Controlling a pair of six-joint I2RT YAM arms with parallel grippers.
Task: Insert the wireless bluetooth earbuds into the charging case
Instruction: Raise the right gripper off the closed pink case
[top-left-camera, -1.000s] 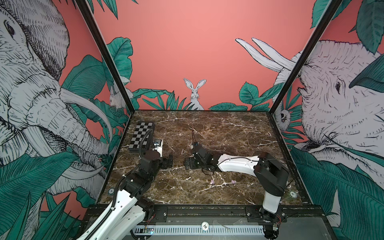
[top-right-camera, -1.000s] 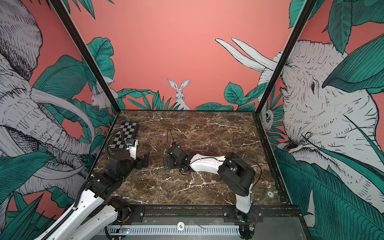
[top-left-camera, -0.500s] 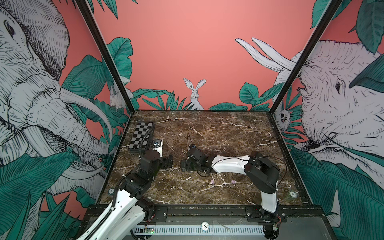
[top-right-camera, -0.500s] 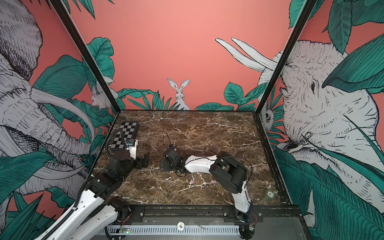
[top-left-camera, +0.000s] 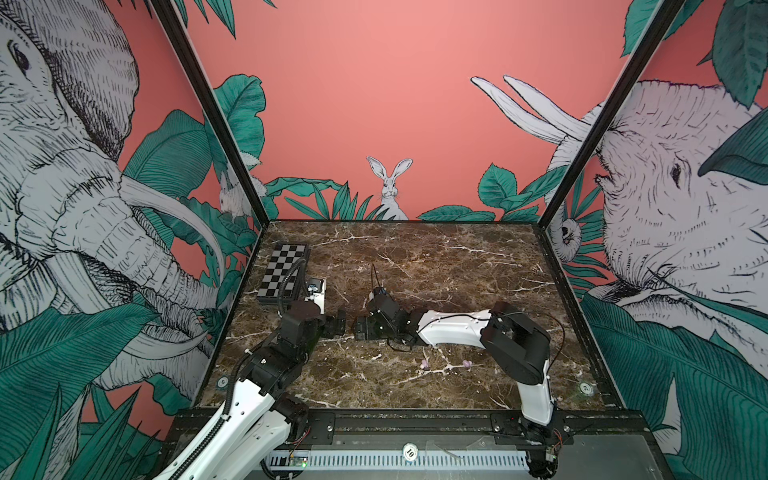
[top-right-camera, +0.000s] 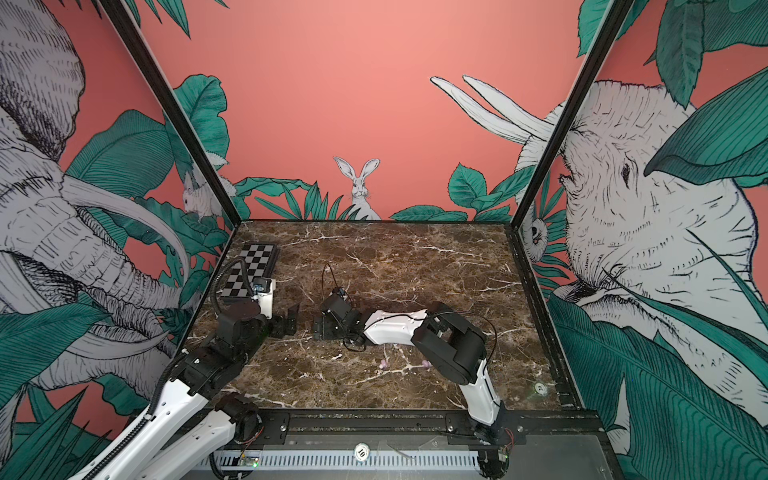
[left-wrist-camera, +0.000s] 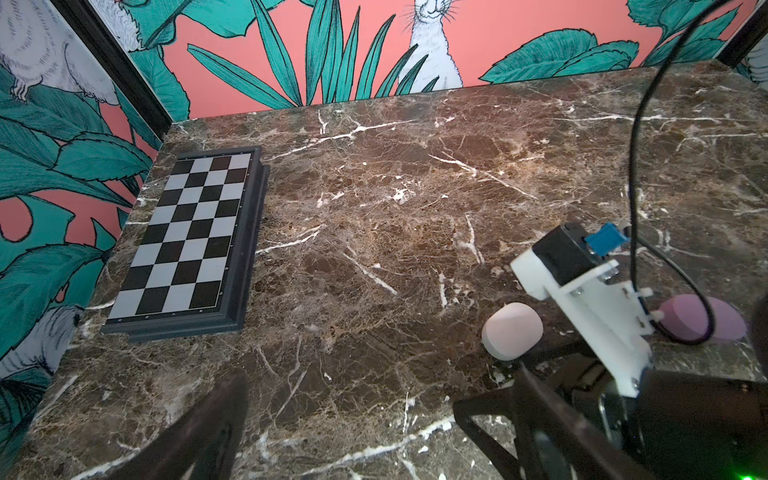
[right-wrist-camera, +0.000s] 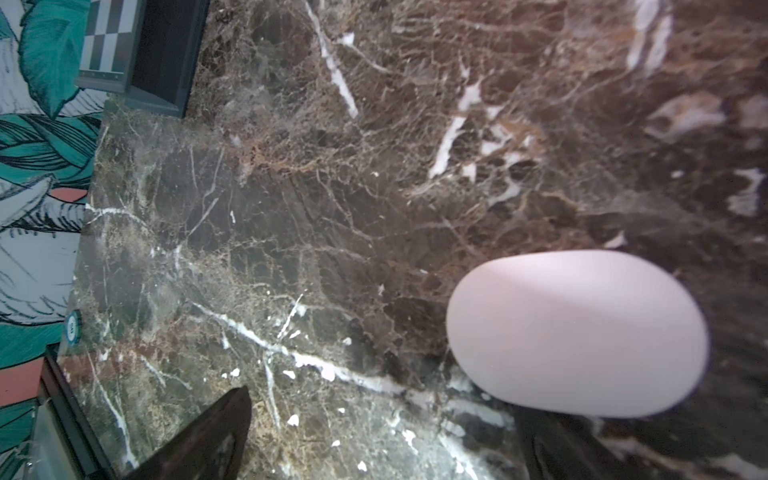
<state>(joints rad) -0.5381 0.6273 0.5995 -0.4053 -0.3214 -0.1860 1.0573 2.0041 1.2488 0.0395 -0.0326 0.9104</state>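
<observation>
A chessboard (top-left-camera: 282, 270) lies flat in the far left corner of the marble worktop (top-left-camera: 457, 266), and everything else sits away from it, nearer the front and middle. Two lilac earbuds (top-left-camera: 424, 364) lie loose on the bare worktop, well away from the chessboard toward the front edge. They are side by side with a gap between them, just in front of the white forearm of the right arm (top-left-camera: 453, 328). The left fingers (top-left-camera: 340, 322) hover just off the near end of the chessboard, spread wide and holding nothing. The right fingers (top-left-camera: 360, 328) reach in toward them from the side away from the chessboard, also spread wide and holding nothing. The two sets are close but apart. The earbuds (top-right-camera: 382, 365) lie well apart from both sets, back along the right arm and touched by nothing. In the right wrist view a pale charging case (right-wrist-camera: 577, 332), closed, lies at the tip of one of the right fingers (right-wrist-camera: 552, 444), off to that side and not in the gap. Whether it touches cannot be told. In the left wrist view, past the left fingers (left-wrist-camera: 199, 432), the pale charging case (left-wrist-camera: 512, 330) sits beside the right arm's camera mount (left-wrist-camera: 594, 307). A lilac charging case (left-wrist-camera: 723, 320) lies farther from the chessboard, partly hidden by that mount and a black cable (left-wrist-camera: 631, 166).
</observation>
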